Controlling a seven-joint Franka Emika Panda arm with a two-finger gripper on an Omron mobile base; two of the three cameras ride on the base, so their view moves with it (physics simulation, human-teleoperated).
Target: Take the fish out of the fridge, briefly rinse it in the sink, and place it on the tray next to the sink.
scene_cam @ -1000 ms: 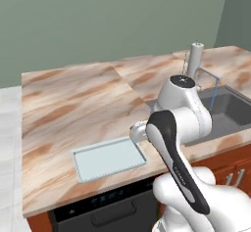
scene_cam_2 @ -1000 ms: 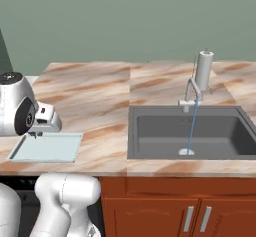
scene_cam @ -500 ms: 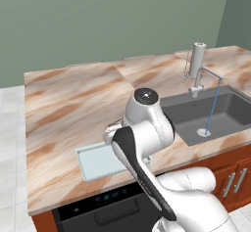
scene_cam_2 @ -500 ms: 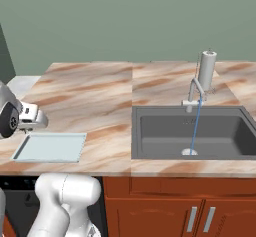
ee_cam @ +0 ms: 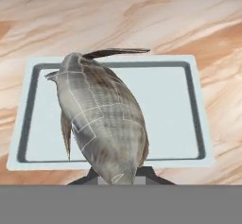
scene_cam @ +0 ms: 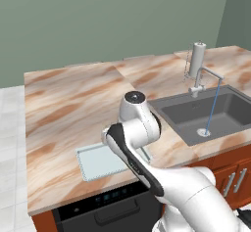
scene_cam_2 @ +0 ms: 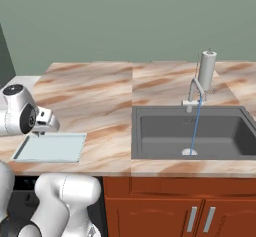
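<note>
Fingers clamped tight on the fish (ee_cam: 101,119), held above the tray (ee_cam: 170,105). Green wall behind. Marbled brown countertop (scene_cam: 73,99) runs left to right; sink (scene_cam_2: 165,133) at right, faucet (scene_cam_2: 206,73) running a thin stream. Tray lies at the counter's near edge, left of the sink.

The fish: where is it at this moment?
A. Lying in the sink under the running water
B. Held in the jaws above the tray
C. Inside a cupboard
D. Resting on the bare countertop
B. In the hand view the fish sticks out from the shut jaws, with the pale tray directly beneath it on the countertop.
</note>
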